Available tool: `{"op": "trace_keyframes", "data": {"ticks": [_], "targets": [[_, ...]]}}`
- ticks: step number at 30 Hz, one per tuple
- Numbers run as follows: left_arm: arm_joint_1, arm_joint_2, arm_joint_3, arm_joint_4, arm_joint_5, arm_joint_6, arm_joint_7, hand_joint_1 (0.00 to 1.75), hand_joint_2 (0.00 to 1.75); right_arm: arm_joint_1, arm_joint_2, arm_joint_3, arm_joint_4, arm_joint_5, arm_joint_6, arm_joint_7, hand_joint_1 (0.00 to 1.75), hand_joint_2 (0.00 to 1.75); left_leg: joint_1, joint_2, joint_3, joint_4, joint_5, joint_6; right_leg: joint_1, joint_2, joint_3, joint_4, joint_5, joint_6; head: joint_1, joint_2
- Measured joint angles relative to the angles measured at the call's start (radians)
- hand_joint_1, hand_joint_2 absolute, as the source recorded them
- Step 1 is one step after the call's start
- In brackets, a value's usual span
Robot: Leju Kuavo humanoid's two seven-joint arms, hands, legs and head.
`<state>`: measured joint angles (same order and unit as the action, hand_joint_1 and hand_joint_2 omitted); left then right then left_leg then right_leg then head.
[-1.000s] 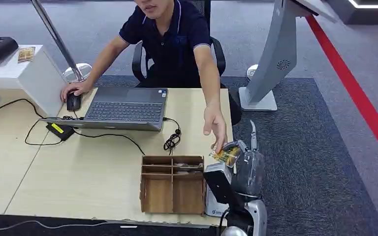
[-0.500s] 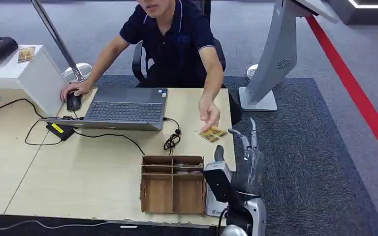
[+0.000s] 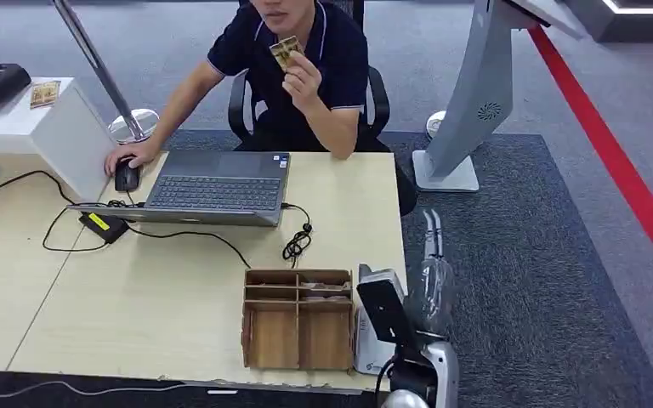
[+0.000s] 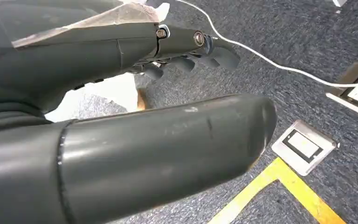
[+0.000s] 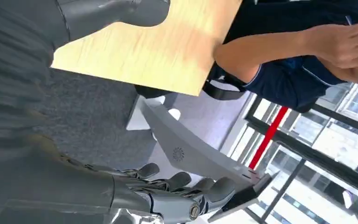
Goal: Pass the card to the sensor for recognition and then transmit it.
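Right hand fingers: spread and straight, nothing between them; the right hand [image 3: 429,272] is raised off the desk's right edge, its fingers [image 5: 177,184] lying loose and apart in the right wrist view.
Left hand fingers: the left hand [image 4: 135,93] carries nothing, with the small dark fingertips [image 4: 186,60] loosely curled and the thick thumb stretched out over carpeted floor.
Card: a small card [image 3: 286,51] with a yellowish print, pinched in the seated person's hand [image 3: 304,78] and lifted high near the chest, well apart from both robot hands.
Handling, as judged: thin, light, stiff and smooth, so likely to slip or tilt in a loose pinch; best taken by an edge strip between thumb and a finger, leaving the flat face free for reading.
Sensor: the white reader unit [image 3: 374,327] lies at the desk's near right corner, just beside the right hand.
Neighbours: a wooden compartment organizer [image 3: 298,319] touches the reader's side; a laptop [image 3: 212,183] and coiled cable [image 3: 298,242] lie farther back on the wooden desk [image 3: 136,289].
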<state>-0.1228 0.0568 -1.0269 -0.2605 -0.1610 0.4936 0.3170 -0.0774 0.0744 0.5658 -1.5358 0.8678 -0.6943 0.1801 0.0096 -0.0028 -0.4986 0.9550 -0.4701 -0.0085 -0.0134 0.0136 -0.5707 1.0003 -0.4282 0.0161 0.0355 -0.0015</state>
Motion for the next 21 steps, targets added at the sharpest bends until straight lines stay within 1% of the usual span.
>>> {"op": "trace_keyframes", "data": {"ticks": [3, 13, 21], "targets": [[0.0, 0.0, -0.002, 0.0, -0.003, -0.001, 0.0, 0.0, 0.0, -0.004, -0.018, 0.027, 0.0, -0.016, 0.0, 0.029, 0.0, 1.75, 0.0, 0.0, 0.0, 0.0, 0.0, 0.0, 0.0, 0.0, 0.0, 0.0, 0.0, 0.0, 0.0, 0.0], [0.0, 0.0, -0.007, 0.0, -0.004, -0.002, -0.001, 0.0, 0.0, -0.013, -0.071, 0.105, 0.0, -0.042, 0.0, 0.066, 0.0, 1.75, 0.0, 0.0, 0.0, 0.0, 0.0, 0.0, 0.0, 0.0, 0.0, 0.0, 0.0, 0.0, 0.0, 0.0], [0.0, 0.0, -0.008, 0.0, -0.013, -0.003, -0.002, 0.0, 0.0, -0.028, -0.115, 0.177, 0.006, 0.045, 0.0, 0.114, 0.0, 1.75, 0.0, 0.0, 0.0, 0.0, 0.0, 0.0, 0.0, 0.0, 0.0, 0.0, 0.0, 0.0, 0.0, 0.0]]}}
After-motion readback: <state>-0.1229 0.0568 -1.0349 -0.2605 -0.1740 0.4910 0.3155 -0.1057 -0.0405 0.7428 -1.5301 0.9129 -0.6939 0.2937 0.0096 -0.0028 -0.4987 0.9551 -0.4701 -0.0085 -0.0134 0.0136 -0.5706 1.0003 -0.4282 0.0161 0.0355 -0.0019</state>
